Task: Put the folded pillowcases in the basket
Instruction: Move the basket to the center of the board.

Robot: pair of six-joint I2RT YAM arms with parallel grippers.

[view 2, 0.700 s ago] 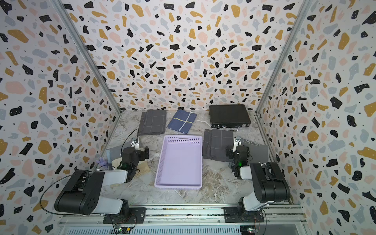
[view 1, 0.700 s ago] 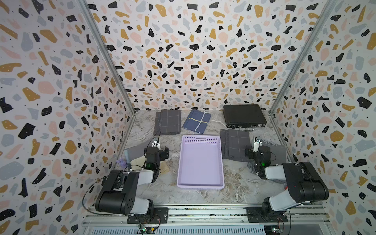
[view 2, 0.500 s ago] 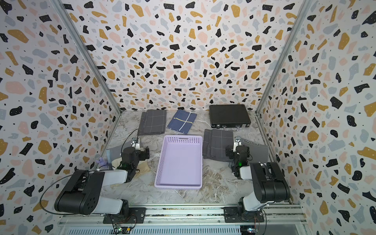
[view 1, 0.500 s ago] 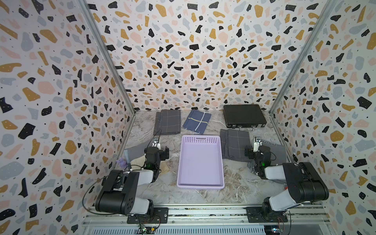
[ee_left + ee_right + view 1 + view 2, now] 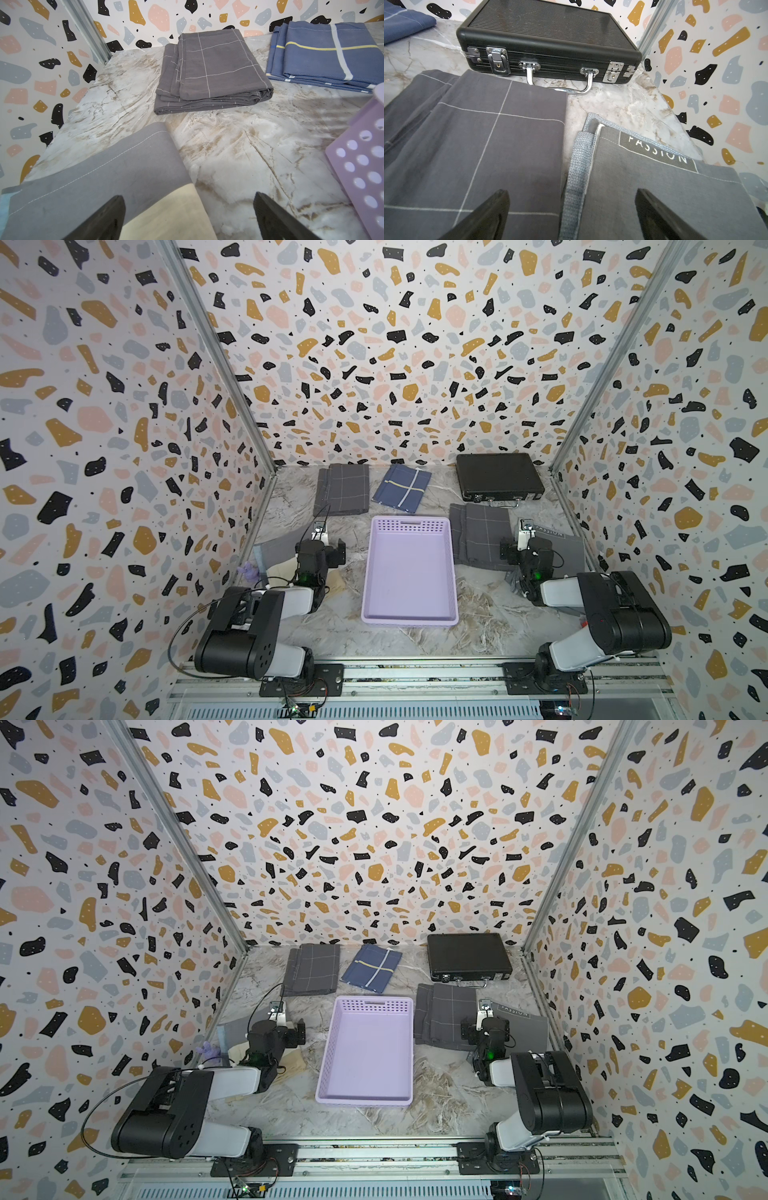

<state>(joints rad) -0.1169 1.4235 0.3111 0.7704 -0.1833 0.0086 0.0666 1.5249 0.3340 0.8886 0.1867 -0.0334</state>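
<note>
Although you want the change logged, there is none: against the frames from a moment back, both arms, every cloth and the basket (image 5: pixel 409 524) sit exactly where they were. The task reads as not begun.

Basket: lavender, perforated, centre of the marble table (image 5: pixel 478 614), empty in both top views.

Left gripper (image 5: pixel 188 196): jaws spread wide with nothing between them, low over a plain grey cloth (image 5: pixel 93 176) and a cream cloth (image 5: pixel 170 220), left of the basket.

Right gripper (image 5: pixel 571 190): likewise spread and empty, poised over the gap between a grey checked folded pillowcase (image 5: pixel 488 145) and a grey cloth with a PASSION label (image 5: pixel 654 187).

Where the target is: that grey checked one lies just beside the basket's right wall, nearest your right arm. It is my guess for the piece to move. A second grey checked fold (image 5: pixel 343 489) and a blue striped fold (image 5: pixel 402 488) lie at the back, well apart from both grippers. Black hard case (image 5: pixel 498 477) sits behind the near fold, and its handle meets the fold's far edge.

Judgement: next you need the right jaws down on the fold's near edge, catching all layers. Otherwise it may fall open in the lift.
</note>
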